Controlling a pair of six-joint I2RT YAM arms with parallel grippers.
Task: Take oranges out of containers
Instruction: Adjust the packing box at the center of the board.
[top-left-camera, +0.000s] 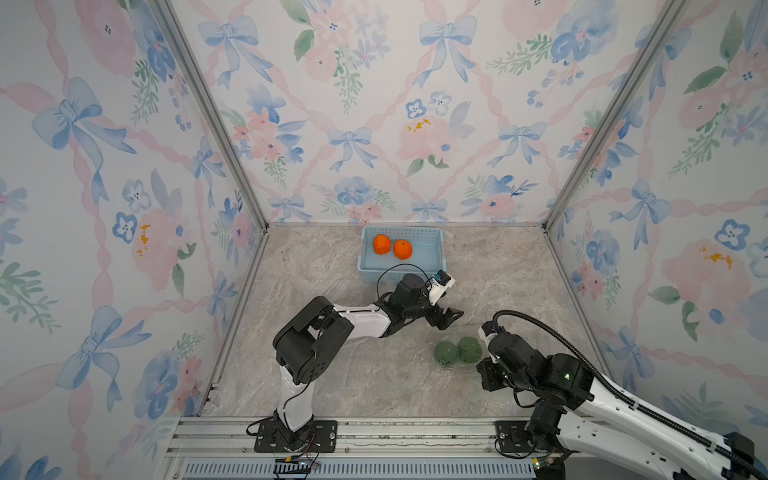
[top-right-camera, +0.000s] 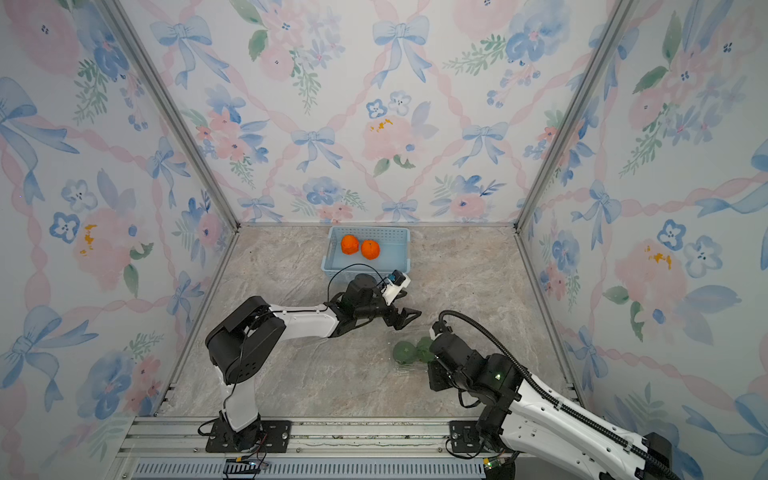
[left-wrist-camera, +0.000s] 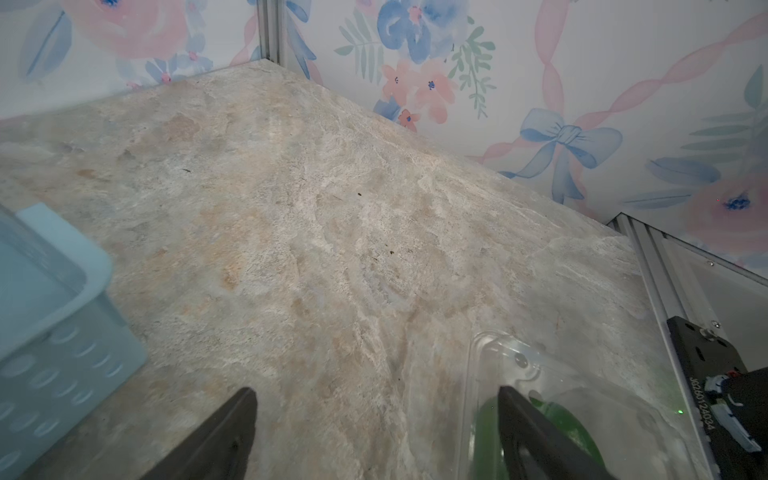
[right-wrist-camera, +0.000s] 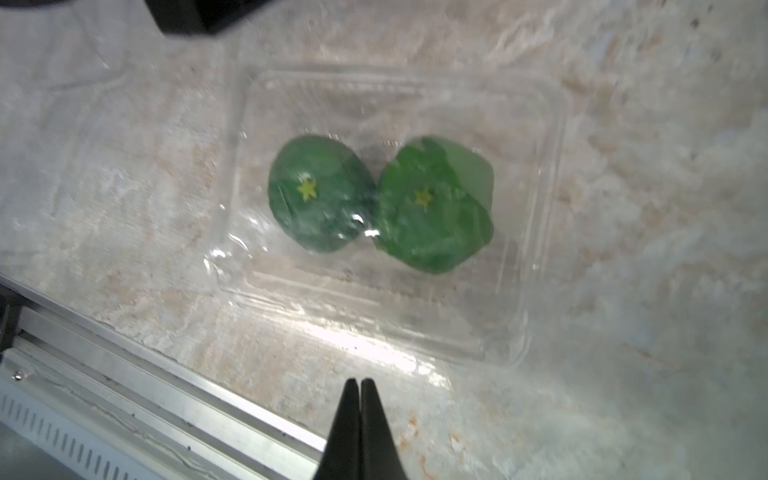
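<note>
Presently | green oranges (right-wrist-camera: 318, 195) touching, side by side in clear tray (right-wrist-camera: 415, 328) on counter (right-wrist-camera: 124, 166) | right hand (right-wrist-camera: 359, 386) pressed together, empty, just outside tray rim, fruit row across its reach | left hand (left-wrist-camera: 376, 390) spread over tray's far edge, judged better placed.

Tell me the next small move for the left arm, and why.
Probably shift the left gripper sideways over the clear container until a green orange lies between its open jaws. At present one jaw sits over that fruit and the other over the bare table. The right gripper is shut on nothing, short of the container's rim.
</note>
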